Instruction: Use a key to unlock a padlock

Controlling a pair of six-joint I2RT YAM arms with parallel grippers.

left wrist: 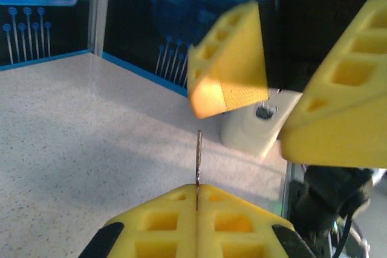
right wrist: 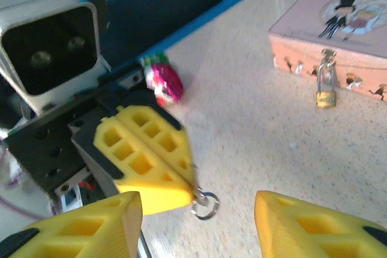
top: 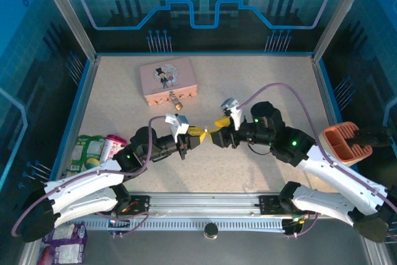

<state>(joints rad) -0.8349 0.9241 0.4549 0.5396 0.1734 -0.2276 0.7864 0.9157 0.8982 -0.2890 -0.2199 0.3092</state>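
Your left gripper (left wrist: 198, 188) is clamped tight on the key (left wrist: 198, 155), a thin dark sliver standing out of the seam between the yellow pads; a small ring (right wrist: 205, 205) hangs at their tips. Your right gripper (right wrist: 198, 209) faces it with its jaws about half apart and nothing in them, its fingers (left wrist: 230, 64) just beyond the key and not touching it. The padlock (right wrist: 326, 92) hangs well apart from both, on the hasp at the front of the pink tin (right wrist: 338, 34), shackle closed. The tin's lid bears a cartoon couple; I can read no writing on it. Snack packets (top: 93, 151) lie at the table's left edge, their print too small to read.
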